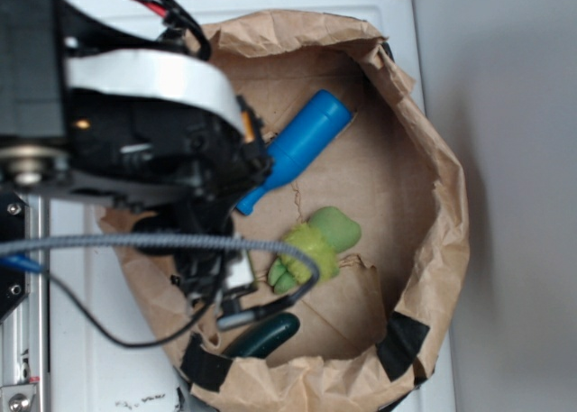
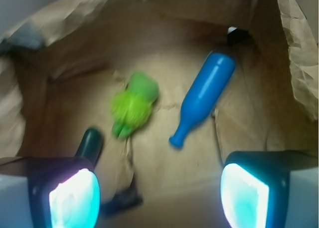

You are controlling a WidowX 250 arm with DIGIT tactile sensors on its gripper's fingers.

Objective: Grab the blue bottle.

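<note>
Nearest the wrist camera: the two glowing cyan-white finger pads [image 2: 75, 198] of the black robot gripper [image 2: 159, 195], spread wide with nothing between them. In the exterior view the gripper [image 1: 221, 290] hangs over the left part of the crumpled brown paper bag [image 1: 442, 214] (its fingers are hard to separate from cables there). The bright blue smooth plastic bottle [image 2: 203, 98] lies flat on the bag floor, ahead of the pads and toward the right one, neck with flared lip pointing back at the gripper, thick body angled away to the upper right. The fuzzy yellow-green plush toy [image 2: 132, 106] lies just left of the bottle, apart from it. The dark green cucumber-shaped object [image 2: 89, 144] sits just above the left pad. The gripper touches none of them.
</note>
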